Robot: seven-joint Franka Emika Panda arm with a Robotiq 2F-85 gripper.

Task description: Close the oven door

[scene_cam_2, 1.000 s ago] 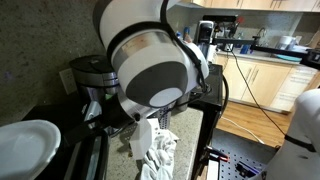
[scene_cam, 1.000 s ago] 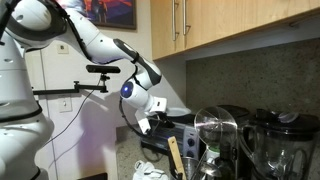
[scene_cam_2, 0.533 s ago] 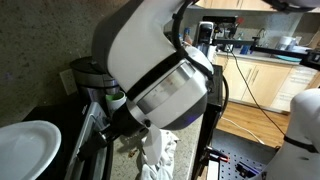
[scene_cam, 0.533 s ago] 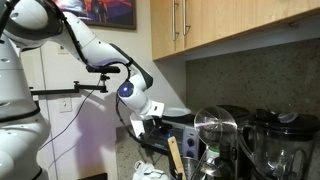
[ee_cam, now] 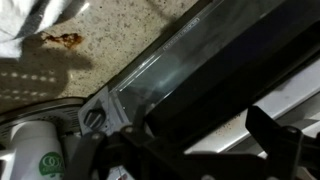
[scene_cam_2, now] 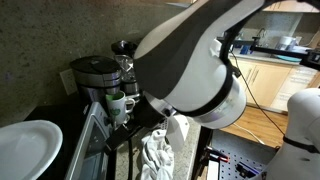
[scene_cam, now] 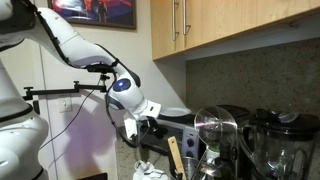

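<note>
**Oven door open at the claw's tips**

Oven door (ee_cam: 200, 70) lies just ahead of the claw (ee_cam: 185, 150), slanting across the wrist view. The claw's fingers (ee_cam: 272, 138) are spread and nothing is pinched between them. Whether they touch the door I cannot tell.

The fingers could skid off the slick glass or over the frame's edge as the flap swings, letting it fall open again. A push near the corner rather than the middle might twist the flap or shove the oven (scene_cam: 180, 125) back from the claw. A fingertip could also get trapped as the gap closes.

The door is a flat, glossy pane of dark glass in a silver frame, with a rounded corner near one finger.
</note>
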